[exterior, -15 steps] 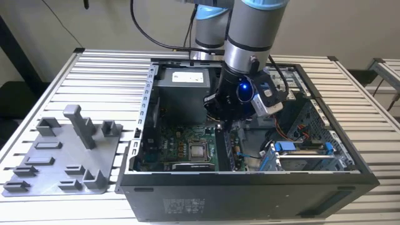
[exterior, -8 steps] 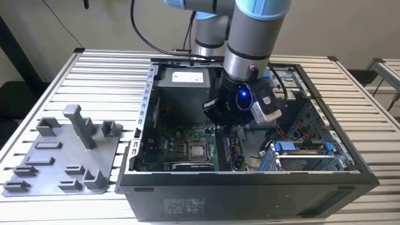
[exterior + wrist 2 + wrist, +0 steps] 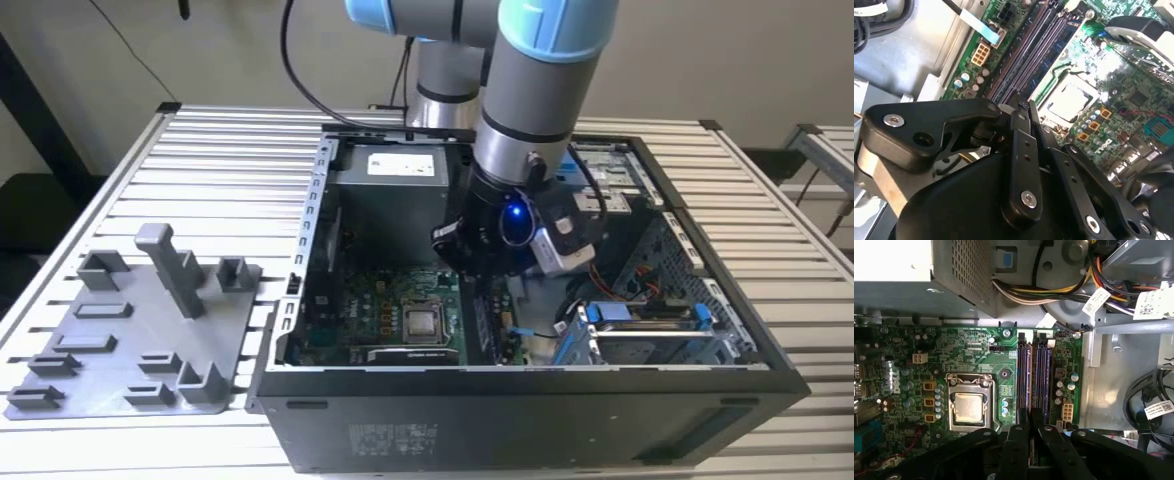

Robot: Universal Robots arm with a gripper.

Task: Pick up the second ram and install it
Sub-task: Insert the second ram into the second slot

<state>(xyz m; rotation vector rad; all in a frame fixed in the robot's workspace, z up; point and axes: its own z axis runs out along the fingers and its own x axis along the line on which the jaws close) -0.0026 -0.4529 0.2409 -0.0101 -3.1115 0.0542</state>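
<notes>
The second ram (image 3: 1030,434) is seen edge-on as a thin dark strip clamped between the two black fingers (image 3: 1015,440) of the tool (image 3: 1030,413), inside the open computer case (image 3: 534,372). The tool is closed on it, with the fingers almost together and only the narrow strip between them. In the second wrist view the tool (image 3: 1024,107) is seen from behind its linkage, with the fingertips pointing down at the board. In both wrist views the ram is held directly over the long memory slots (image 3: 1046,371) of the green board (image 3: 979,347), which lies on the floor of the case. Whether the ram's lower edge touches a slot cannot be told.

Beside the slots, further into the board, the silver processor (image 3: 968,408) is seated in its metal frame. At the far end of the slots, against the case wall, a grey perforated power supply box (image 3: 956,275) is mounted, and a bundle of coloured cables (image 3: 1021,290) runs from it across the inside of the case.

In the exterior view the tool (image 3: 487,268) is lowered into the middle of the case, hanging from the grey and blue arm (image 3: 534,90). The case is laid on its side on the slatted bench (image 3: 227,160). A grey plastic tray (image 3: 80,400) with upright posts (image 3: 171,270) is set on the bench just beside the case, on the exterior view's left.
</notes>
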